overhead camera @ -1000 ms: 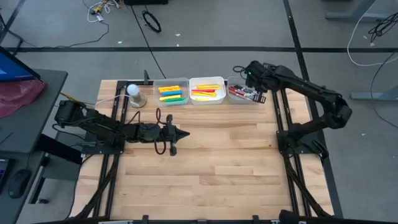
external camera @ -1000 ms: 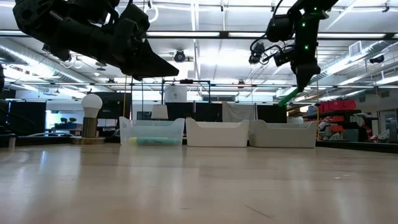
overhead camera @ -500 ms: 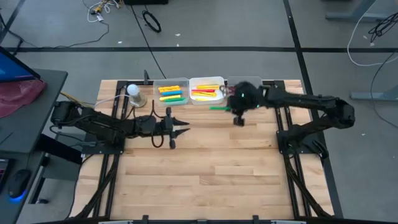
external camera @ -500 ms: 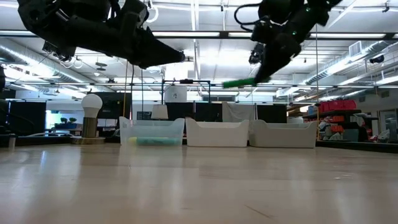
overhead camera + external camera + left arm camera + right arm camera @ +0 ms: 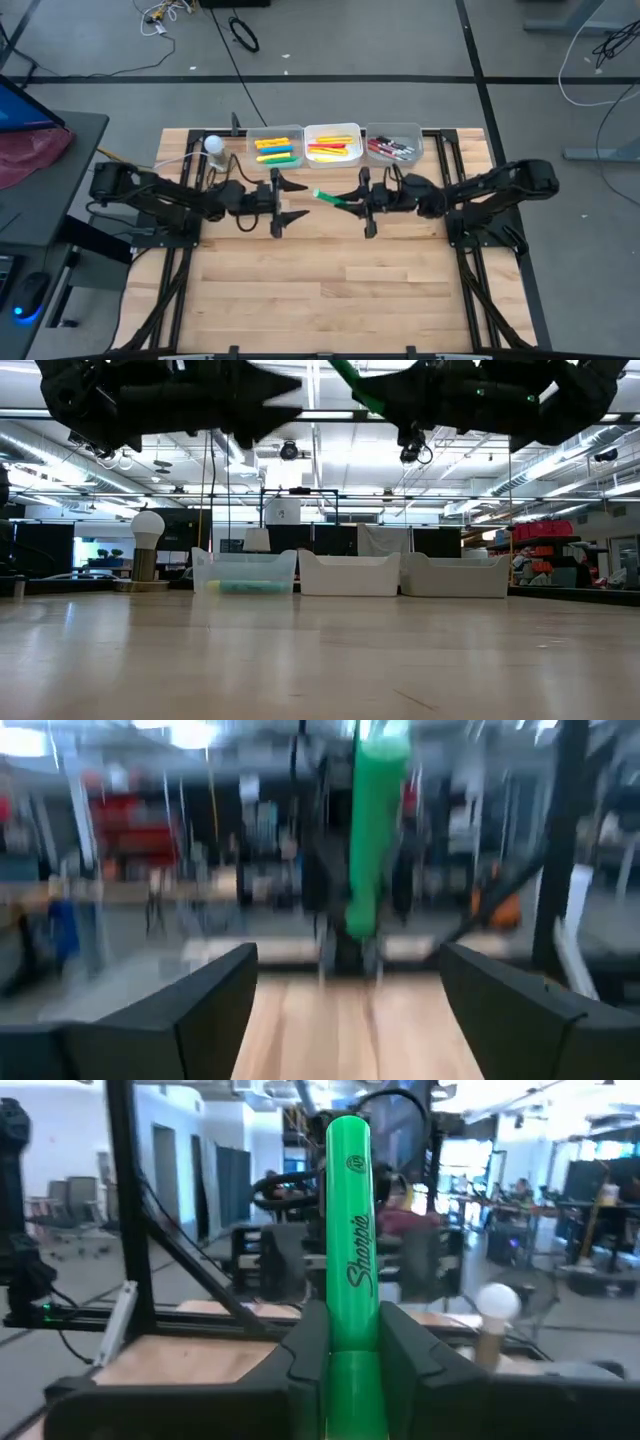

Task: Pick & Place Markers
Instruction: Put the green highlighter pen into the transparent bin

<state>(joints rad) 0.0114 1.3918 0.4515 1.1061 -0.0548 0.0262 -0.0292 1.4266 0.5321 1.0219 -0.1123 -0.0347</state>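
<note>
Green marker (image 5: 350,1250): bright green barrel, black "Sharpie" script running lengthwise, flat round end with small print facing the right wrist camera. Held in the air above mid-tabletop (image 5: 330,280), lying roughly level, free tip aimed at the left arm. In the high view (image 5: 332,199) shows as a short green stick, angled slightly toward the bins. In the left wrist view (image 5: 374,830) seen as a blurred green bar hanging between the left fingers, apart from them.

Right end effector (image 5: 358,200): clamped on the marker's near end, fingers (image 5: 410,1355) tight against both sides of the barrel. Arm stretched high across from the right side of the tabletop.

Left end effector (image 5: 290,201): spread wide, nothing in it, facing the marker tip, near but not touching. Fingers (image 5: 215,995) well apart in its own wrist view.

Remaining markers at the far edge, in three bins side by side: left bin (image 5: 274,133) with yellow, orange, green and blue ones; middle bin (image 5: 333,130) with yellow and orange-red ones; right bin (image 5: 394,131) with red and dark ones.

White bulb lamp (image 5: 215,147) just left of the bins, on a round base.
</note>
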